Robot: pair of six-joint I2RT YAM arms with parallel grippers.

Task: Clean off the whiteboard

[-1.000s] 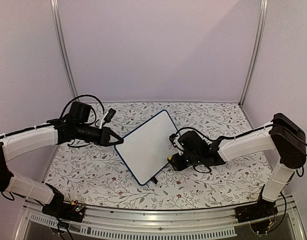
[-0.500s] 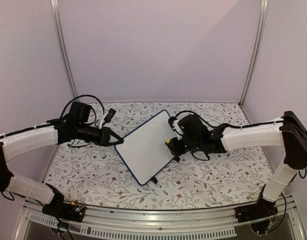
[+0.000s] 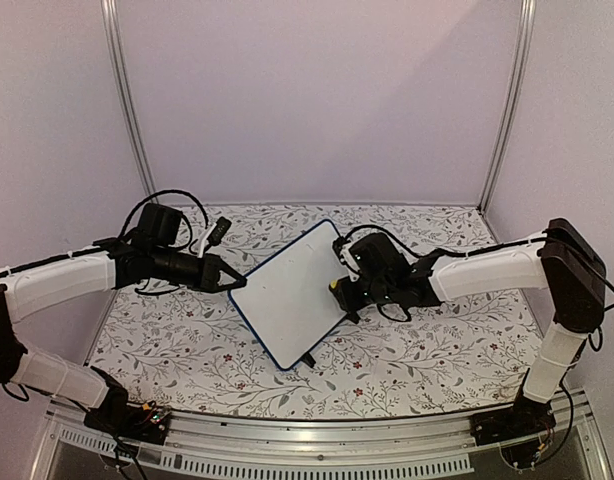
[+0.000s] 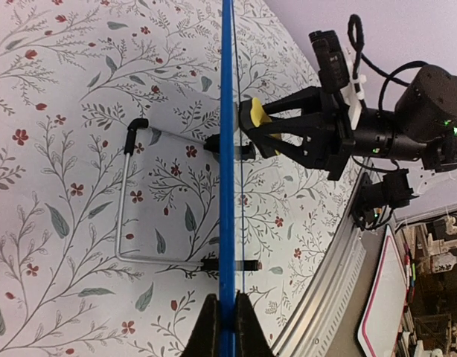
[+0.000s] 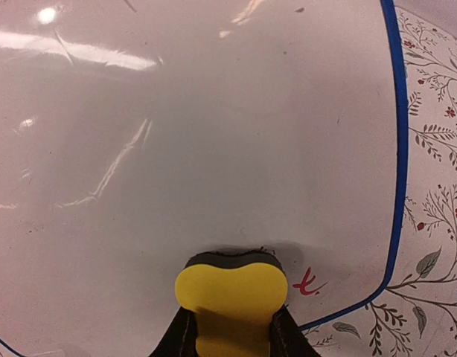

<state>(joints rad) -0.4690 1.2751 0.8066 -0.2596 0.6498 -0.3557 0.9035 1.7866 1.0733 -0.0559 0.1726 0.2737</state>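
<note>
Floral-print cloth covers the counter, and plain pale walls close it in. At the middle of the counter the whiteboard stands propped at a slant on a wire stand, its long sides running from the left toward the back right corner. The left hand is clamped on the blue frame at the board's left end, one finger on each face, steadying it. The right hand reaches in from the right edge of the counter and is closed narrow on a yellow eraser, whose dark pad presses against the white face.

Most of the board looks clean apart from faint smears. One small red mark is left, just beside the eraser, between it and the frame's rounded corner. The right hand is the nearer one. It likely needs only a short sideways stroke toward that corner, without sliding off the frame.
</note>
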